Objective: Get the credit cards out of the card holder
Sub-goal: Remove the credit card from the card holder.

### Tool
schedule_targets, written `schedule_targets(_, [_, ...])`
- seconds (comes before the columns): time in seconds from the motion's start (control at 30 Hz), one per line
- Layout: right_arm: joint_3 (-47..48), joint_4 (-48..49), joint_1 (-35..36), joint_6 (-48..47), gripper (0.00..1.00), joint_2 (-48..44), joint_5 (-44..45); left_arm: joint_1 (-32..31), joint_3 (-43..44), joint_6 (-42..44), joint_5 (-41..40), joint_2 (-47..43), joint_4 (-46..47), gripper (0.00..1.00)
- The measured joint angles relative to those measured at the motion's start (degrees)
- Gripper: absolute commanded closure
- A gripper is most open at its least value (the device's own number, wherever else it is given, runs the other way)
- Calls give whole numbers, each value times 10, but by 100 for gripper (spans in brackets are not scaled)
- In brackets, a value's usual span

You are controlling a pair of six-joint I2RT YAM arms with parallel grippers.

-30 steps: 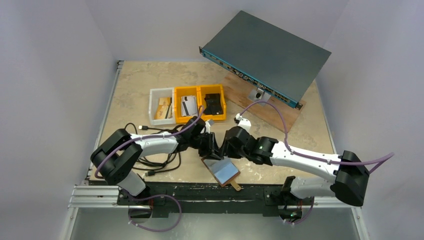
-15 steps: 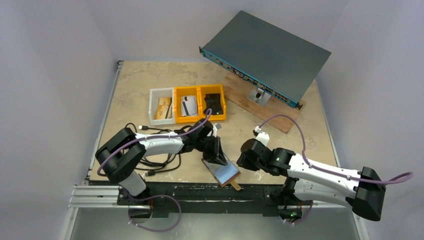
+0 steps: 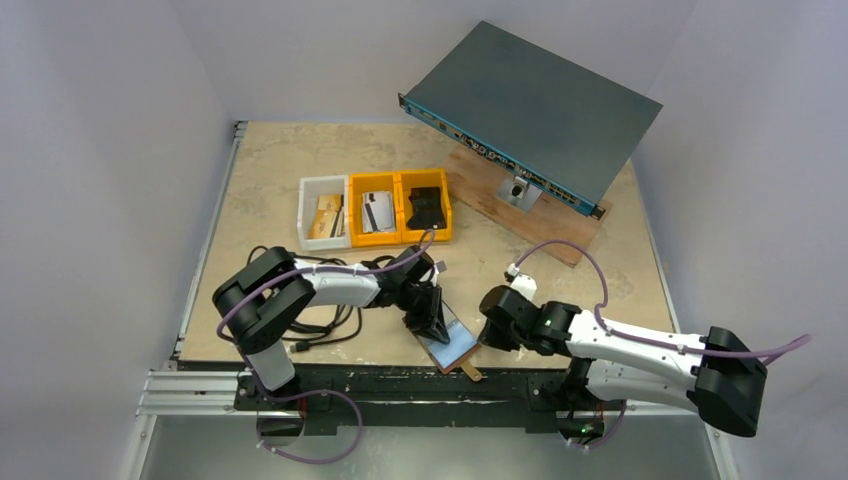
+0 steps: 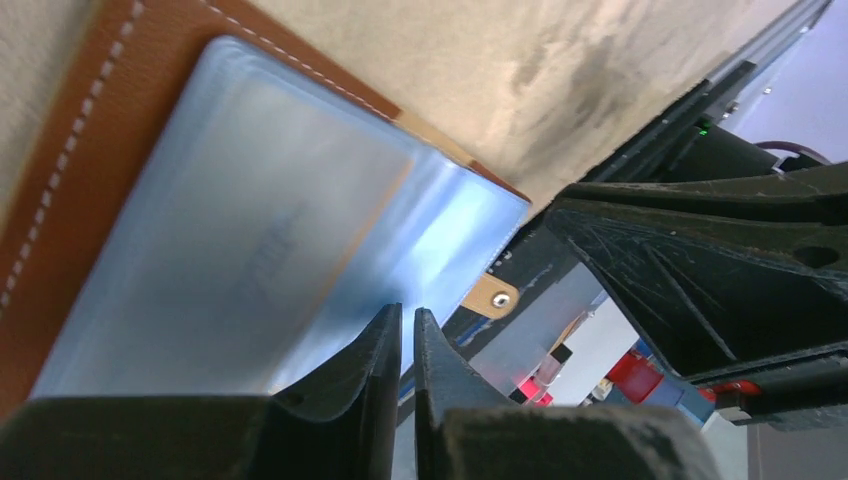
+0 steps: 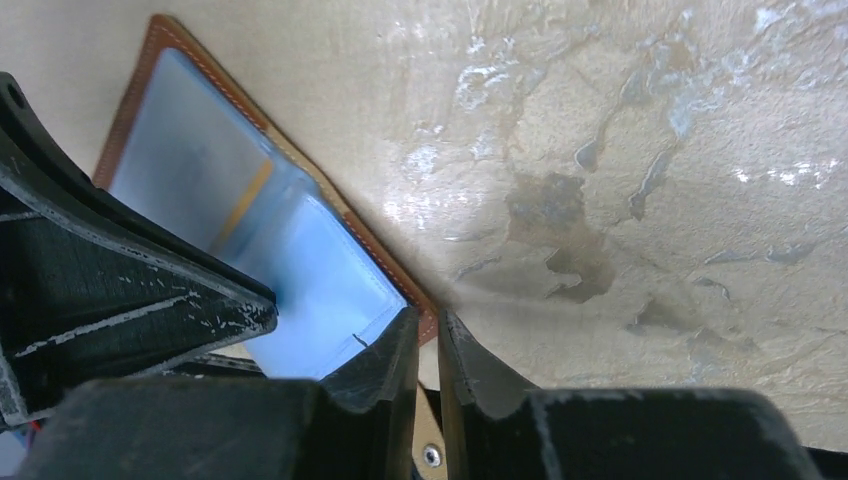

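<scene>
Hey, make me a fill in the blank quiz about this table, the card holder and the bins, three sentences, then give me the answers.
1. The card holder lies ___ on the table, between the left hand and the right hand.
2. The leftmost bin is ___.
3. The rightmost bin, holding the black object, is ___.
Missing words: open; white; yellow.

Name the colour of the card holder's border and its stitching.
Brown border, white stitching on the card holder; clearest in the left wrist view.
</scene>
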Motion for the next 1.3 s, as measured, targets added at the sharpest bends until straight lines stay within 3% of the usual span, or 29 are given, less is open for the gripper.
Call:
schedule_targets(0.47, [-30,141,-8,6,94,85,-73,0,3,-21,-37,9,0,98])
schedule_targets(0.7, [8,203,-73,-31,94,167,-100,5,1,-28,-76,-39,-17,95])
schedule_targets(1.0, [129,231,-147,-125,94,306,-107,108,1,24,-151,-125,-118,88])
schedule_targets(1.13, [160,216,-151,-159,88,326,-96,149,-1,53,-195,-173,-164,87])
schedule_targets(1.3, [172,151,-139,-189,70,295,-52,159,-32,64,-210,-212,-182,86])
